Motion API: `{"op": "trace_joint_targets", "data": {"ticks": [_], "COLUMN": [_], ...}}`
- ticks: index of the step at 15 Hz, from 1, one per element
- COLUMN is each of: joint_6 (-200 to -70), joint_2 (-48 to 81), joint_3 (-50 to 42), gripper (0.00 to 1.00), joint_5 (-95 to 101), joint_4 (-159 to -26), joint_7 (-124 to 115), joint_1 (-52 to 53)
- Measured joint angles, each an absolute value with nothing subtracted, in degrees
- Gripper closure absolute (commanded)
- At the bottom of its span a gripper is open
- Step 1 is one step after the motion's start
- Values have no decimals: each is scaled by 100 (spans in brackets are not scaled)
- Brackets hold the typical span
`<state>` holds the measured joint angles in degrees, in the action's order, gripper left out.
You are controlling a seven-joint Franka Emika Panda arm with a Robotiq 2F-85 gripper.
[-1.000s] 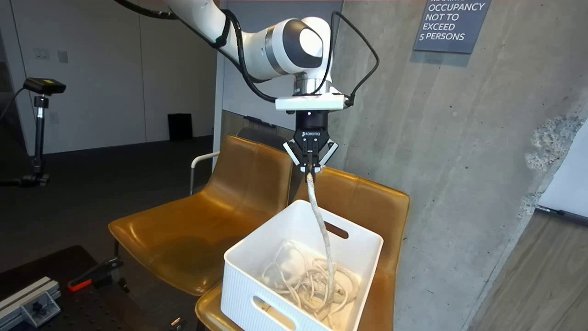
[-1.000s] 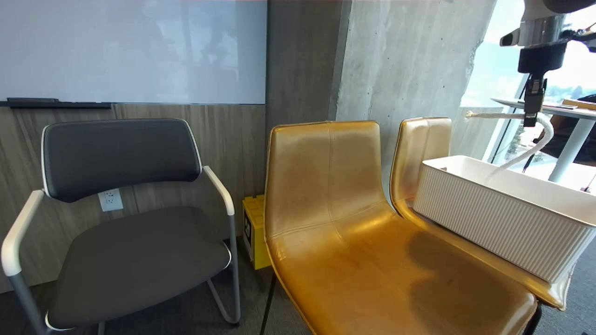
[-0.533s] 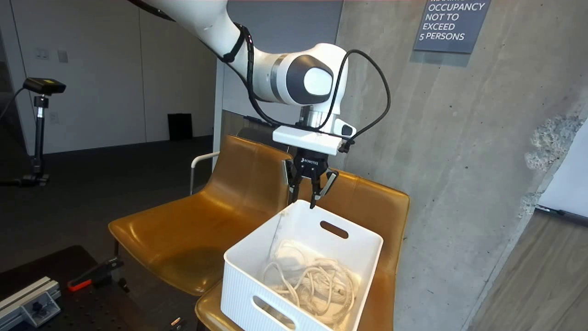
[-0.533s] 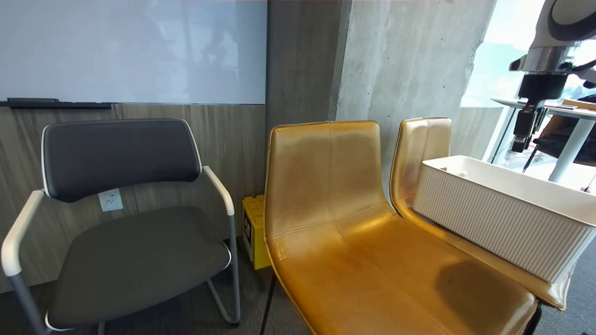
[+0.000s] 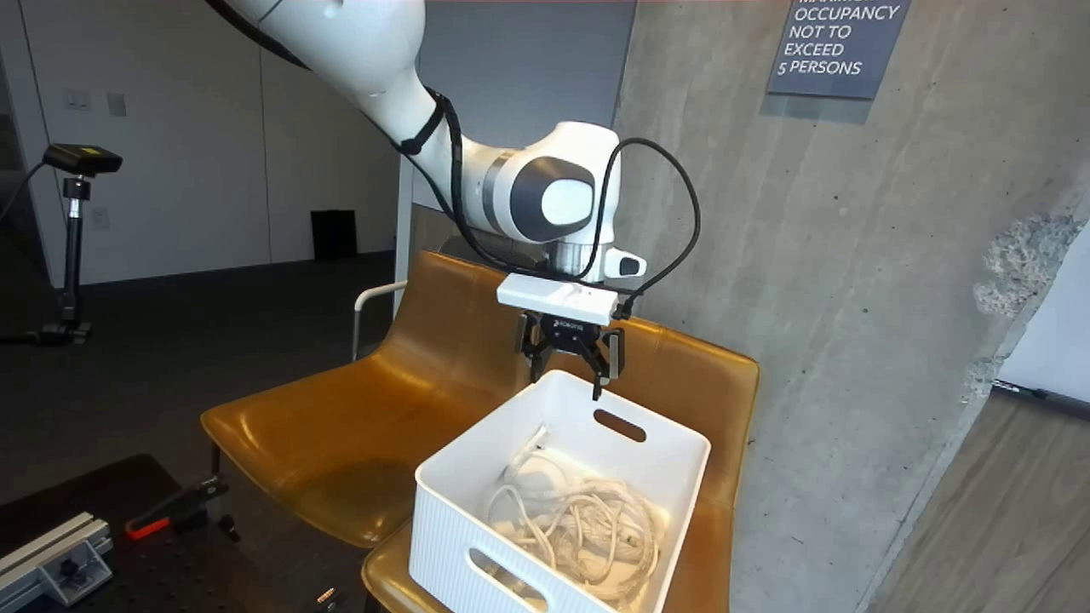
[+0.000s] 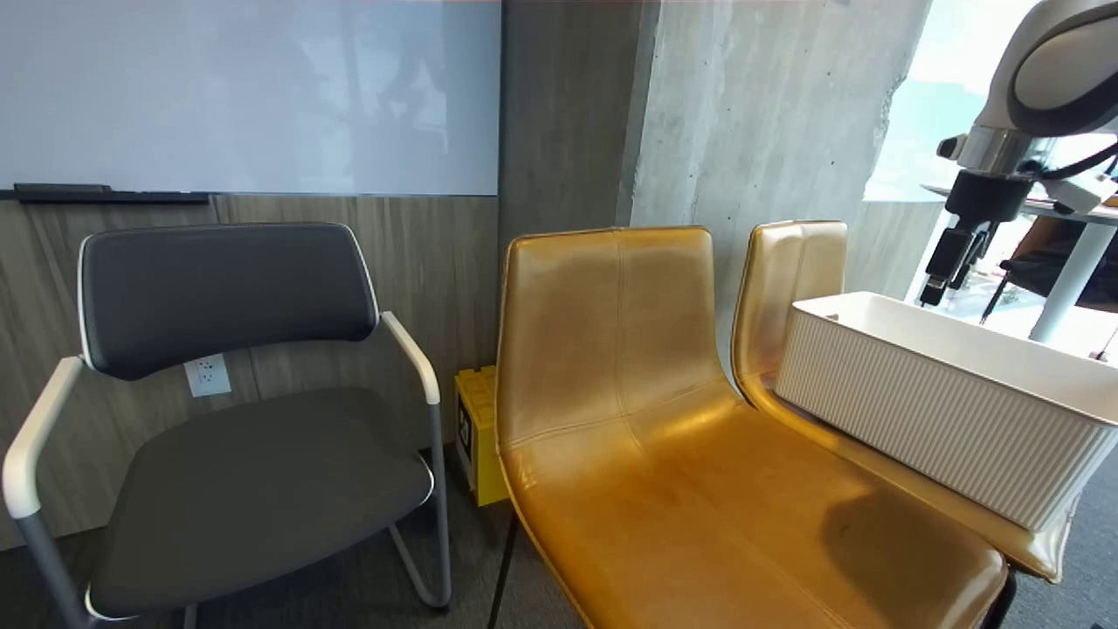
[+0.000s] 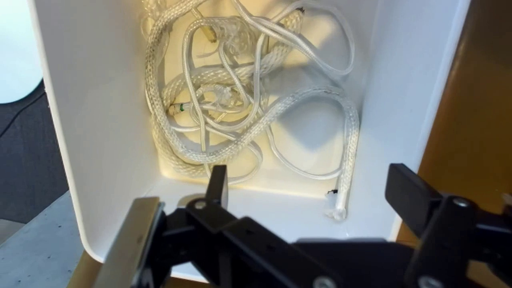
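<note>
Rope [image 7: 349, 150] lies in the white bin [image 7: 404, 80], coiled upper middle of the wrist frame, one end running down-frame right of centre, below my wide-spread, empty pincer [image 7: 309, 178] and seen between its tips.

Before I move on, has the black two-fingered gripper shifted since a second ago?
Yes, downward: in both exterior views the gripper sits closer to the white ribbed plastic bin, which stayed put.

Bright window [image 6: 933, 109], shadow-patched seat [image 6: 760, 515]
</note>
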<state>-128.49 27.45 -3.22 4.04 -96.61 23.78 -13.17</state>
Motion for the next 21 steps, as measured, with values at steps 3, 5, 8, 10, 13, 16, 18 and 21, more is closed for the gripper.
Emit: {"op": "trace_joint_targets", "data": {"ticks": [3,5,8,10,13,16,18,21], "joint_6": [-12972,-12995,-13075,-13103,-13107,-13107,-13107,-13114], "joint_2": [3025,3284,3727,4067,4594,5045,5264,5487], "joint_3": [-431,-442,-441,-435,-397,-359,-335,-329], "gripper": [0,0,0,0,0,0,0,0], "joint_5": [400,397,391,370,345,311,307,307], "joint_4": [-9540,-9407,-9141,-8877,-8465,-8193,-8124,-8136], "joint_7": [2379,2379,2383,2385,2386,2386,2386,2386], "joint_1": [-1451,-1557,-1643,-1689,-1780,-1848,-1866,-1871]}}
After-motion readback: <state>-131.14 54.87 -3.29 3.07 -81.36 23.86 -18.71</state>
